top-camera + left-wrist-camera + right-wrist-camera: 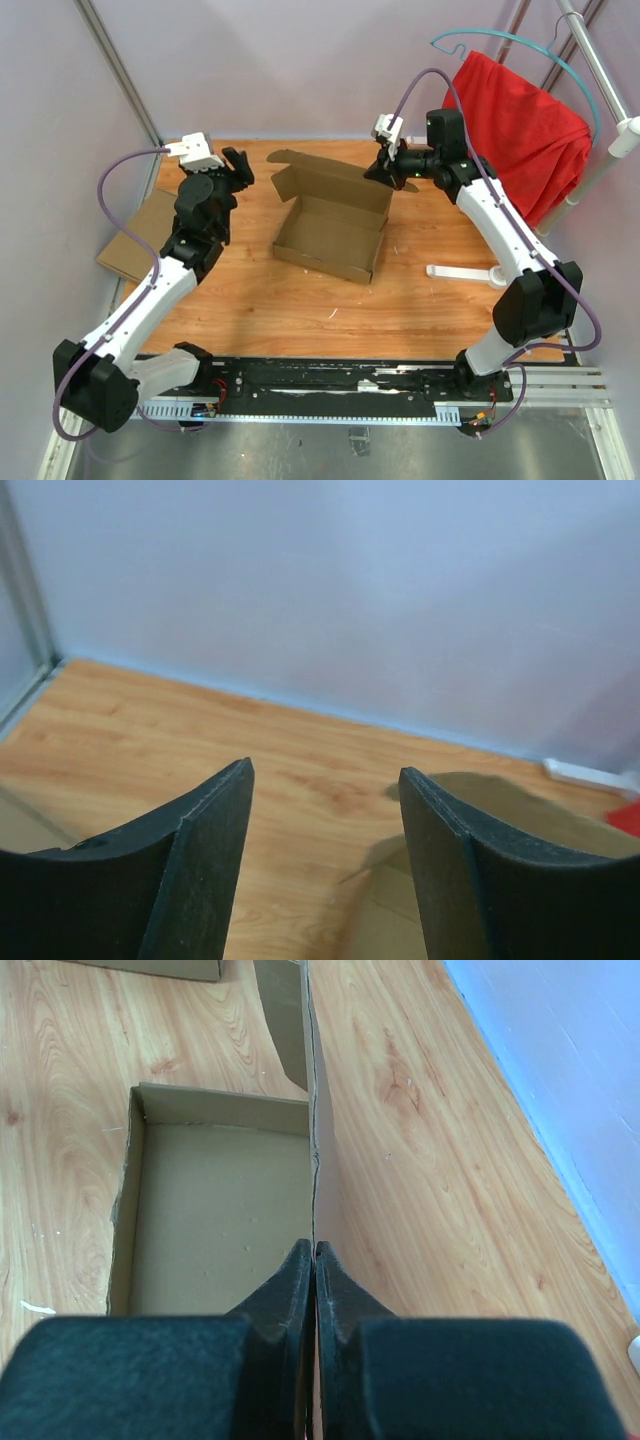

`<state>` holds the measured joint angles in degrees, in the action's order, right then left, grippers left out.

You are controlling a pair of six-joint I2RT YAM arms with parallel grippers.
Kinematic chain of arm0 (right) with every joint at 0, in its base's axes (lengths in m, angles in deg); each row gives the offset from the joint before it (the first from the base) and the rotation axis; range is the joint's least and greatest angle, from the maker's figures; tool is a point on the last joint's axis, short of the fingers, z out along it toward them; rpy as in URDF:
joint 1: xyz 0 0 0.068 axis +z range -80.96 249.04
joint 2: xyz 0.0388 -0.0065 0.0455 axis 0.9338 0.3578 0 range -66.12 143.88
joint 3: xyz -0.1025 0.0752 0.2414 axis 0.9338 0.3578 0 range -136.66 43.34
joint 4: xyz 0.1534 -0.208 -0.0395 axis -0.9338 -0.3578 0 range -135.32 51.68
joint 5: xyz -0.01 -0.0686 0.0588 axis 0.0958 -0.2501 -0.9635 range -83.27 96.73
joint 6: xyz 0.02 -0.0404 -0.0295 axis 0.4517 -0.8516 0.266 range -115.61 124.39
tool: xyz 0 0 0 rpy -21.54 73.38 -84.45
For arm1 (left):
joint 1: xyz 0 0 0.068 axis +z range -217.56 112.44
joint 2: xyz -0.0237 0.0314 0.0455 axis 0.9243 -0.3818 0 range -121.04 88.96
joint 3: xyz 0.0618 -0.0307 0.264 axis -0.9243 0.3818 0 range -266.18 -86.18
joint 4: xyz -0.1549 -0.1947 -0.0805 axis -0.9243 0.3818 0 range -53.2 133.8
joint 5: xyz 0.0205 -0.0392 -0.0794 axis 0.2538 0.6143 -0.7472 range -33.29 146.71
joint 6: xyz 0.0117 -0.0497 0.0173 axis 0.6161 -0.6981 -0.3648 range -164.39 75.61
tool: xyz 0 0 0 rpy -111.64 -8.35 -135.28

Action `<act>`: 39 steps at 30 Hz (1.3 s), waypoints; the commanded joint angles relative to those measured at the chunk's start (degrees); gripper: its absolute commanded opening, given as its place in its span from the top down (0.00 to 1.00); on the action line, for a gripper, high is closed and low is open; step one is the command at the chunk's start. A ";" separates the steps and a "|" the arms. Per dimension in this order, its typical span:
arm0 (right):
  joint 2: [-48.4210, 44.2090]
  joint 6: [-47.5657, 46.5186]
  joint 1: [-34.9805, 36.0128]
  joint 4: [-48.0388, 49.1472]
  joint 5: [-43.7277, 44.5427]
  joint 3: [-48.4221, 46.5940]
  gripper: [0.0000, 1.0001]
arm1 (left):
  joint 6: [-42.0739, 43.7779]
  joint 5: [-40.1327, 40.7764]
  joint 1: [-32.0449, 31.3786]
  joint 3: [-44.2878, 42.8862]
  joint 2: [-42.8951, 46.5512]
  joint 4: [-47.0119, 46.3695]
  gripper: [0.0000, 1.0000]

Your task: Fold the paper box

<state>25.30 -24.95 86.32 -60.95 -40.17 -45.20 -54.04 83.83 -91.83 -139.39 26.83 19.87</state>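
The paper box (330, 232) stands in the middle of the table as a shallow brown tray with its lid (335, 180) raised behind it. My right gripper (378, 170) is shut on the lid's right end. In the right wrist view its jaws pinch the lid's thin edge (314, 1190), and the tray floor (220, 1210) lies left of it. My left gripper (240, 168) is open and empty, left of the lid's side flap (283, 172). In the left wrist view its fingers (210, 820) frame bare table, with a corner of cardboard (400, 920) low between them.
A lighter tan cardboard box (140, 236) lies at the table's left edge, partly under my left arm; its edge shows in the right wrist view (160, 968). A red cloth (520, 130) hangs on a white rack at the far right. The rack's white foot (465, 272) lies on the table.
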 commanded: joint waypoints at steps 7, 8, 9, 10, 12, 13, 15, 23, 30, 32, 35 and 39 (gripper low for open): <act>2.52 0.75 -4.75 -1.28 -5.54 -3.20 0.99 | -15.77 -4.26 12.58 8.97 -9.77 -8.14 0.48; 2.78 0.92 -4.81 -1.30 -5.69 -3.44 0.99 | -16.09 -6.28 12.58 8.99 -11.10 -9.55 0.49; 3.06 1.21 -4.94 -1.44 -5.85 -3.74 0.99 | -16.56 -8.43 12.58 8.54 -12.66 -10.30 0.50; 3.38 1.47 -5.01 -1.54 -6.25 -4.13 0.99 | -16.95 -10.34 12.58 7.72 -14.37 -10.66 0.51; 4.03 2.26 -5.20 -1.79 -7.00 -4.88 0.99 | -17.44 -14.47 12.58 5.44 -18.31 -11.41 0.55; 4.31 2.41 -5.27 -1.94 -7.29 -5.17 0.99 | -17.50 -16.25 12.58 4.99 -20.26 -12.72 0.57; 4.68 2.74 -5.28 -2.27 -7.71 -5.73 0.99 | -17.64 -19.71 12.58 4.39 -23.65 -15.85 0.62; 4.43 3.70 -5.27 -2.86 -8.94 -6.39 0.99 | -17.63 -31.19 12.58 -0.23 -31.66 -19.71 0.72; 4.60 5.62 -5.26 -1.70 -10.06 -6.39 0.99 | -20.08 -36.76 12.45 3.37 -31.79 -22.90 0.77; 4.71 6.24 -5.25 -1.25 -10.14 -6.44 0.99 | -20.34 -38.16 12.41 3.72 -32.52 -23.53 0.78; 4.98 6.82 -5.25 -0.97 -9.87 -6.78 0.99 | -21.22 -40.81 12.25 3.61 -33.87 -24.88 0.78; 5.79 7.07 -5.30 -1.04 -8.94 -7.92 0.99 | -22.18 -42.99 11.63 2.99 -35.05 -26.14 0.80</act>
<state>29.82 -19.45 81.88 -62.92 -48.32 -50.09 -75.02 44.99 -79.46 -136.18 -6.89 -2.25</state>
